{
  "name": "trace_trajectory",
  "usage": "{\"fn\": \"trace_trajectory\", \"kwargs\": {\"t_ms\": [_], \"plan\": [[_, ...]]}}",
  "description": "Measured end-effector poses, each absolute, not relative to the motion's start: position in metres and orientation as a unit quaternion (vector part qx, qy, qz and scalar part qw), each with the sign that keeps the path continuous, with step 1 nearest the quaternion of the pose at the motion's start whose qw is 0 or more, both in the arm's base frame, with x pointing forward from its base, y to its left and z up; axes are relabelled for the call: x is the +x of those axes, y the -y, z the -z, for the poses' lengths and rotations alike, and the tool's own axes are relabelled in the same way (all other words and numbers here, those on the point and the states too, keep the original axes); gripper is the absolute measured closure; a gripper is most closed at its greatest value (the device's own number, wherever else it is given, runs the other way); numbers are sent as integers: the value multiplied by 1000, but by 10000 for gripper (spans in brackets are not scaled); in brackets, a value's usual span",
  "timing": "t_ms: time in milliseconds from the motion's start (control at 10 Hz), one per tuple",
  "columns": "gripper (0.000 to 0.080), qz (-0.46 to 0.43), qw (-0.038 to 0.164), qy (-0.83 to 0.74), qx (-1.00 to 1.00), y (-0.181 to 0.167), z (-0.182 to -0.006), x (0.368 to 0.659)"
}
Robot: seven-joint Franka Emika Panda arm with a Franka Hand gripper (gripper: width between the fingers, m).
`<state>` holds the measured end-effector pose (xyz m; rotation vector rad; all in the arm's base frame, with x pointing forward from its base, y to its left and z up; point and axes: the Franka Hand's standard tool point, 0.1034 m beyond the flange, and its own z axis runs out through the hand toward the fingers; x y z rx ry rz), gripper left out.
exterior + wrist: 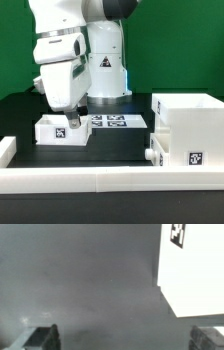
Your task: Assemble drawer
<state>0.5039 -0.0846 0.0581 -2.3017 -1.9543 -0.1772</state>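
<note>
A low white tray with a square tag lies on the black table at the exterior view's left. My gripper hangs by its near right corner. In the wrist view my gripper is open, with only black table between the fingers. A white part with a tag lies off to one side of the gripper, outside the gap. The large white housing stands at the exterior view's right. A second tray with a knob sits at its lower front.
The marker board lies flat between the left tray and the robot base. A low white rim runs along the table's near edge and up the exterior view's left side.
</note>
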Motion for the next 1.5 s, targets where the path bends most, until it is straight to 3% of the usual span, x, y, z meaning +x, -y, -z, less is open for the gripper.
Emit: {"fn": "trace_trajectory", "kwargs": {"t_ms": [800, 1100, 1500], "plan": [[151, 47, 75, 452, -888, 83, -55, 503], [151, 63, 54, 289, -954, 95, -61, 481], [151, 52, 66, 133, -988, 92, -57, 461]]}}
